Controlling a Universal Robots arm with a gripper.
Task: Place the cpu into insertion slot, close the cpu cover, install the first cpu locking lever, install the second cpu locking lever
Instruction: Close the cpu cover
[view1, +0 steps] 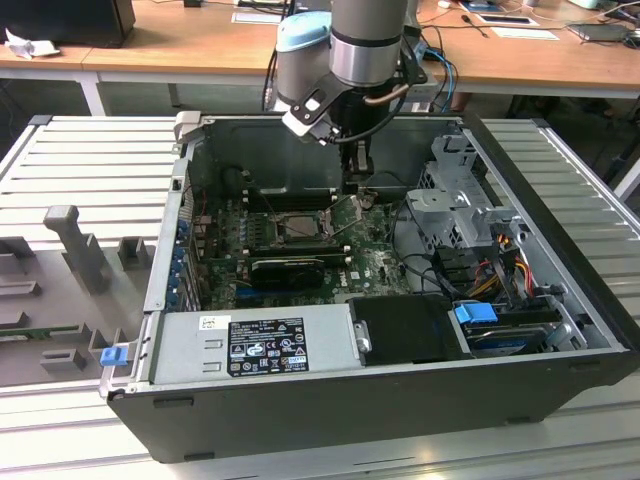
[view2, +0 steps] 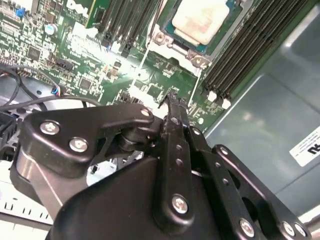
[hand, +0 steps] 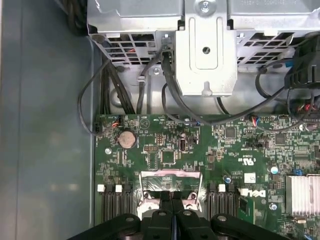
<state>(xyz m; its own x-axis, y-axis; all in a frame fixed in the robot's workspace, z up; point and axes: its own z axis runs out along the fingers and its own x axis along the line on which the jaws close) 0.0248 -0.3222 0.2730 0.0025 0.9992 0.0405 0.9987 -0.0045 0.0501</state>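
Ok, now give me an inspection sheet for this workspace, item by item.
Surface: ribbed metal table holding an open computer case.
Job's things: cpu lies in insertion slot.
Clutter: grey moulded fixtures at the exterior view's left.
Grippers: gripper shut, low over the motherboard beside the slot.
Cables: black leads by the drive cage; coloured wires near it.
Surroundings: wooden desks behind.

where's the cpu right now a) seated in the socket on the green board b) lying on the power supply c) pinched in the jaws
a: in the second wrist view the cpu lies pale side up in the insertion slot, beyond the gripper, jaws shut.
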